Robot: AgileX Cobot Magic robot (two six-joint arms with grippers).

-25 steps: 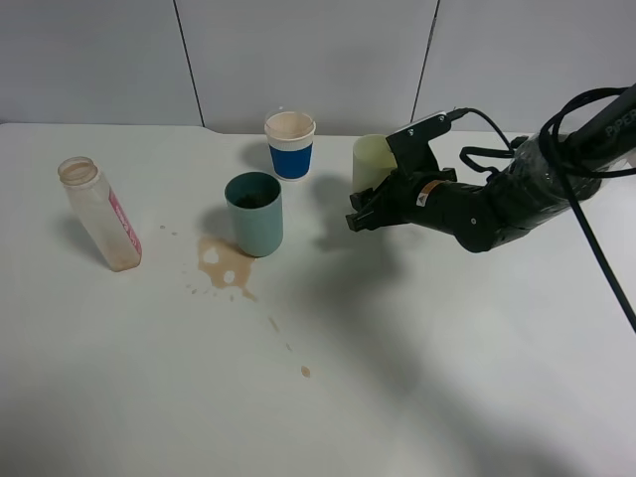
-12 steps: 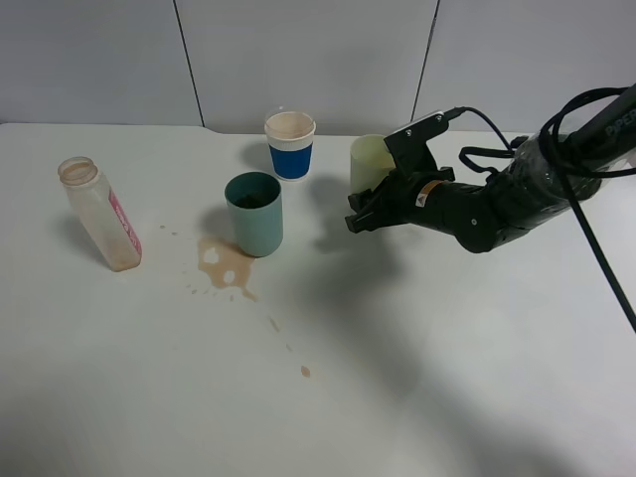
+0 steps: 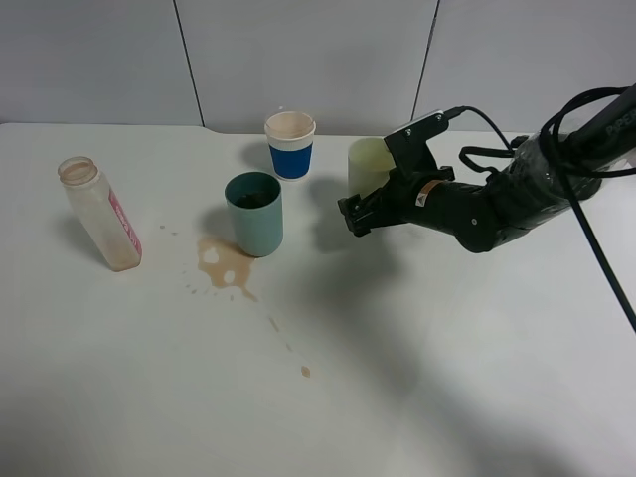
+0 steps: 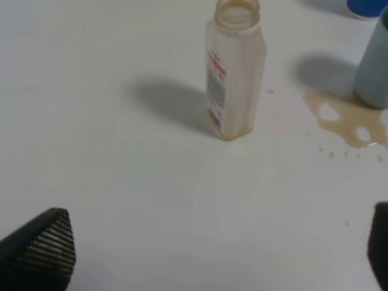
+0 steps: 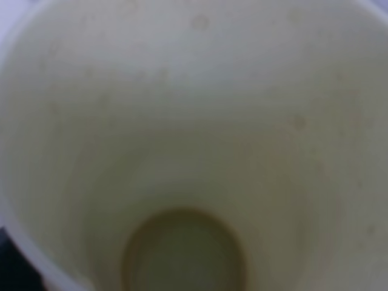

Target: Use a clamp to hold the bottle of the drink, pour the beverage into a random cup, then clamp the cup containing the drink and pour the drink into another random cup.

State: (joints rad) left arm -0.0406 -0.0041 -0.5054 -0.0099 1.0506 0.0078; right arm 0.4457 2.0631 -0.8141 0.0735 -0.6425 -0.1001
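The bottle (image 3: 97,214) (image 4: 235,73) stands uncapped at the table's left, nearly empty, with a brown film at its base. The pale yellow-green cup (image 3: 366,164) stands right of centre. My right gripper (image 3: 358,199) reaches around it, jaws open, the near finger (image 3: 348,217) just off its wall. The right wrist view looks straight into this cup (image 5: 194,121), where only a thin brown ring of beverage (image 5: 182,254) lies at the bottom. The teal cup (image 3: 254,214) (image 4: 373,73) stands between bottle and gripper. My left gripper (image 4: 209,248) hovers open in front of the bottle.
A blue-sleeved white paper cup (image 3: 290,145) stands behind the teal cup. A brown spill (image 3: 224,268) (image 4: 345,118) lies at the teal cup's foot, with drops trailing toward the table's front. The right arm and its cables (image 3: 517,194) stretch off to the right.
The right gripper's near finger has swung outward to the left, away from the yellow-green cup. The cup's rim has shifted slightly left. The bottle and the other cups have not moved.
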